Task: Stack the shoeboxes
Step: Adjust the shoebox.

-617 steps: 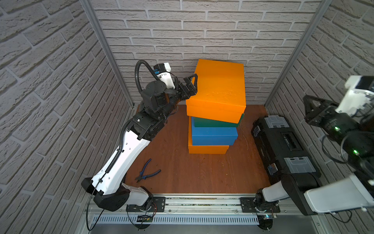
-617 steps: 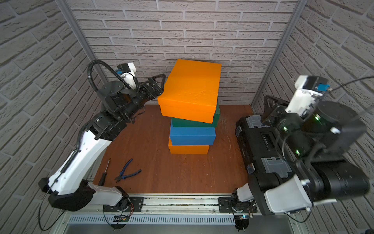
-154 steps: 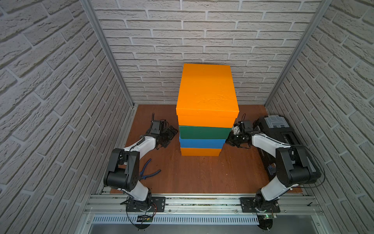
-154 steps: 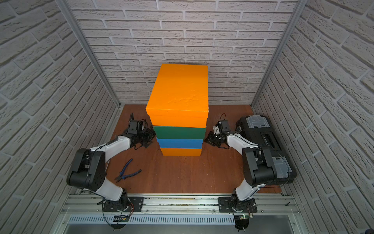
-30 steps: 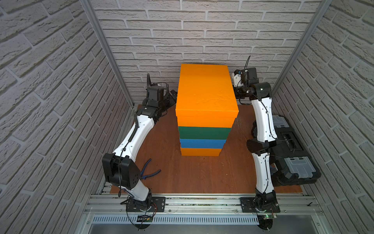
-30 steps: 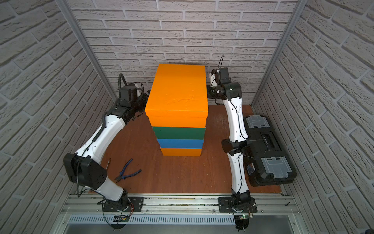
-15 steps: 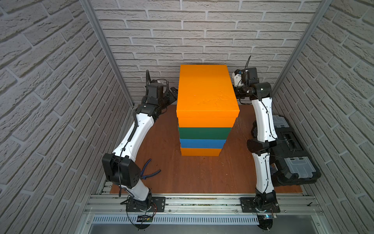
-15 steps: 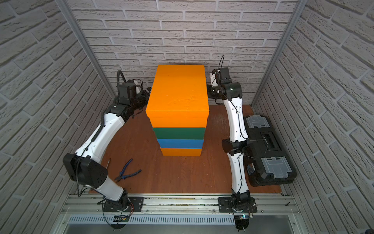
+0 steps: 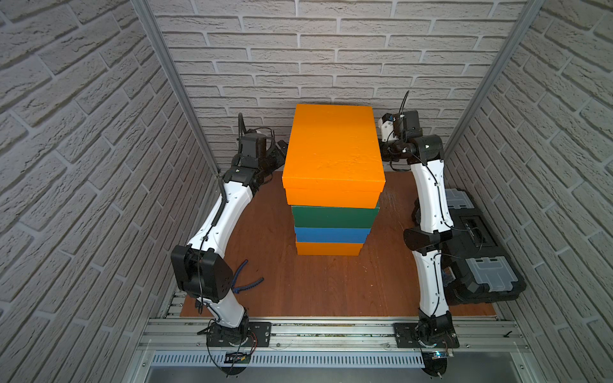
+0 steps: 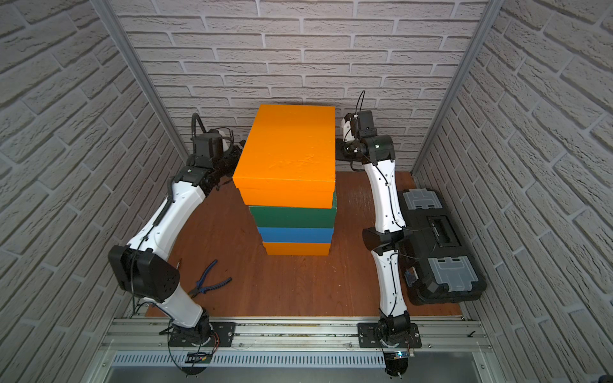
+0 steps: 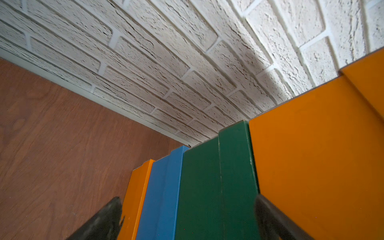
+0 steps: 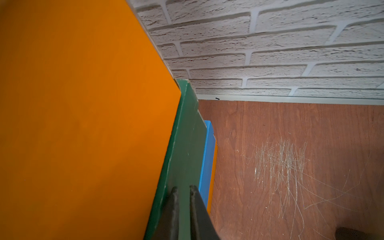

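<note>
Four shoeboxes stand in one stack in both top views: an orange box point(image 9: 333, 149) on top, then a dark green one point(image 9: 335, 216), a blue one point(image 9: 331, 234) and an orange one point(image 9: 328, 248) on the floor. My left gripper point(image 10: 238, 147) is raised beside the stack's left side, near the back. It is open point(image 11: 187, 198), with the box sides showing between its wide-apart fingers. My right gripper point(image 10: 338, 154) is raised at the stack's right side. It is shut point(image 12: 184, 187) with nothing in it, alongside the green box point(image 12: 187, 135). Whether either gripper touches a box cannot be told.
A black toolbox point(image 9: 477, 252) with grey latches lies along the right wall behind my right arm. Blue-handled pliers point(image 10: 209, 282) lie on the wooden floor point(image 9: 331, 285) at the front left. Brick walls point(image 9: 331, 66) stand close behind and beside the stack.
Over the last second my left gripper has edged slightly away from the stack and the right arm has held still. Five seconds ago both grippers were low at the stack's base.
</note>
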### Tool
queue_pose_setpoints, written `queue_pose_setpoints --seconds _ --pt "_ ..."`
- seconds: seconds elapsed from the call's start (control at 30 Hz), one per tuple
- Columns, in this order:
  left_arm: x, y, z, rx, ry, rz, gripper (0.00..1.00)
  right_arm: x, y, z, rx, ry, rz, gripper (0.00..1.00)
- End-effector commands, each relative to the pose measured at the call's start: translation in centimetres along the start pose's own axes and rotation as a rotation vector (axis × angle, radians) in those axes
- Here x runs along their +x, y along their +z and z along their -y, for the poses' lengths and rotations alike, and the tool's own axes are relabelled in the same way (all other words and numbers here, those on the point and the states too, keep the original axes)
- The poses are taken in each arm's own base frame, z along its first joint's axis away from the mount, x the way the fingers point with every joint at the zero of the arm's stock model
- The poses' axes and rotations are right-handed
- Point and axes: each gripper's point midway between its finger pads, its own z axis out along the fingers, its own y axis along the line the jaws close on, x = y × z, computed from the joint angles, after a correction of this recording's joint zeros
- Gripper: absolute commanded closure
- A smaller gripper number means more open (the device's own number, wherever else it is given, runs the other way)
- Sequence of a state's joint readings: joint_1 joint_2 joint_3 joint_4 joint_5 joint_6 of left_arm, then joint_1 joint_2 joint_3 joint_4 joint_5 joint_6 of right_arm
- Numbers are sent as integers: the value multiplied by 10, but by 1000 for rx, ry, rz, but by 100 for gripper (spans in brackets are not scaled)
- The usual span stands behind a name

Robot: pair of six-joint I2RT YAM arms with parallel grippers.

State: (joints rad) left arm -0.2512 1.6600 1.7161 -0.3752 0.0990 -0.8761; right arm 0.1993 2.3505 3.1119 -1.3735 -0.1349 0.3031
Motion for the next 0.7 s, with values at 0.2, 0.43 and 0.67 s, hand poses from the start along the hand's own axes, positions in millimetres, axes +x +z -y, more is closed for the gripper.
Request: queue_pose_setpoints --seconds 0.2,0.43,0.67 --pt "13 -2 27 84 23 -25 2 -20 -17 -20 -68 -9 88 86" --pt "15 -2 26 78 22 -23 2 -18 -18 -20 -68 -13 83 86" --pt "10 -6 20 55 25 -8 2 -20 -25 -14 -61 -7 85 87"
